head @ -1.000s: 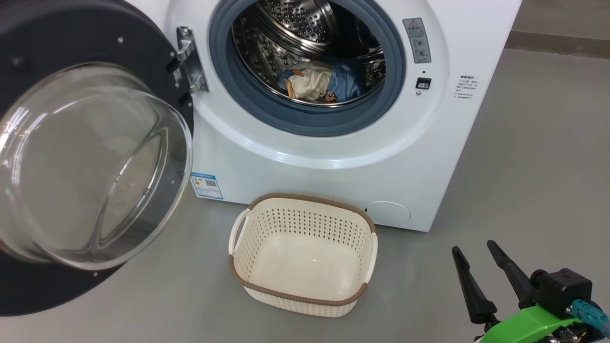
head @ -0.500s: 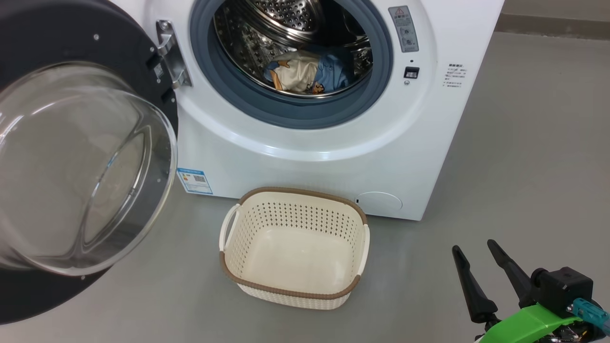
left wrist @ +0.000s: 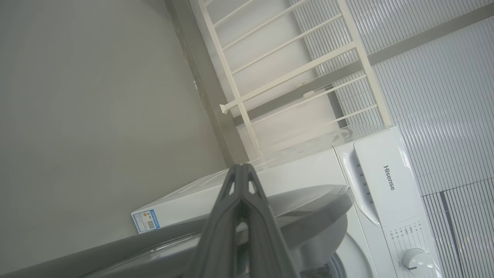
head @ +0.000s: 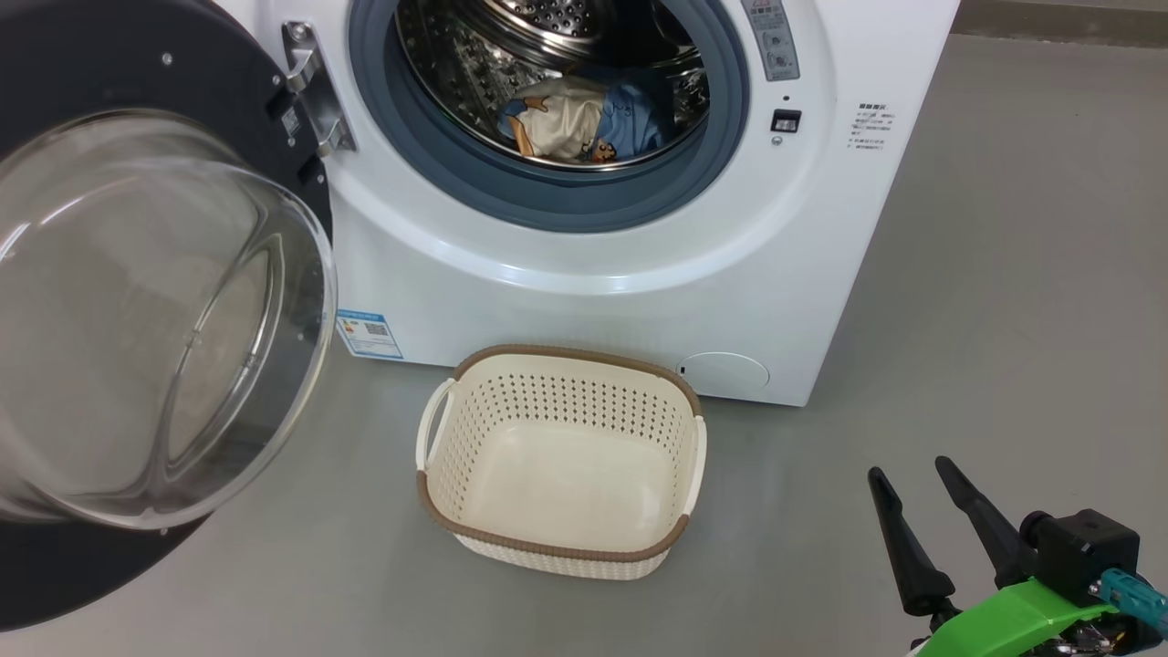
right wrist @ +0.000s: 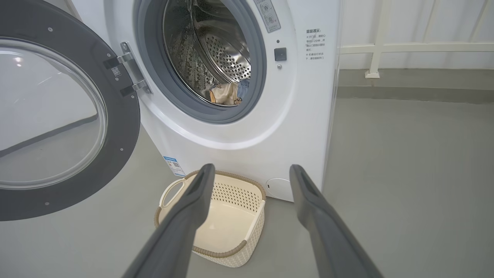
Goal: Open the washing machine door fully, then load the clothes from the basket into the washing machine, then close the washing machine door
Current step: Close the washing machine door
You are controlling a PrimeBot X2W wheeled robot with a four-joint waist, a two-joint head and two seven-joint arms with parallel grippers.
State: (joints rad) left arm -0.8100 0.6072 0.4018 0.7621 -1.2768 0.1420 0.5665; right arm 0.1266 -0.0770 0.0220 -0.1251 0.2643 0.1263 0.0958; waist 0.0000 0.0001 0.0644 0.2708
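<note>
The white washing machine [head: 593, 274] stands with its door [head: 146, 310] swung wide open to the left on its metal hinge. The clothes [head: 579, 123], light blue and cream with orange bits, lie inside the steel drum. On the floor in front sits the cream basket [head: 558, 461] with nothing in it. My right gripper [head: 912, 470] hovers open and empty at the lower right, well to the right of the basket. In the left wrist view my left gripper [left wrist: 241, 166] is shut with nothing in it, pointing over the door's dark rim [left wrist: 308, 208].
Grey floor [head: 1004, 274] spreads to the right of the machine. A white railing [right wrist: 386, 48] runs along the wall behind it. The open door [right wrist: 58, 116] juts far out on the left and takes up that side.
The head camera has shifted, so the machine and basket sit a little higher and further left in its picture. Neither gripper has changed and nothing in the scene has moved.
</note>
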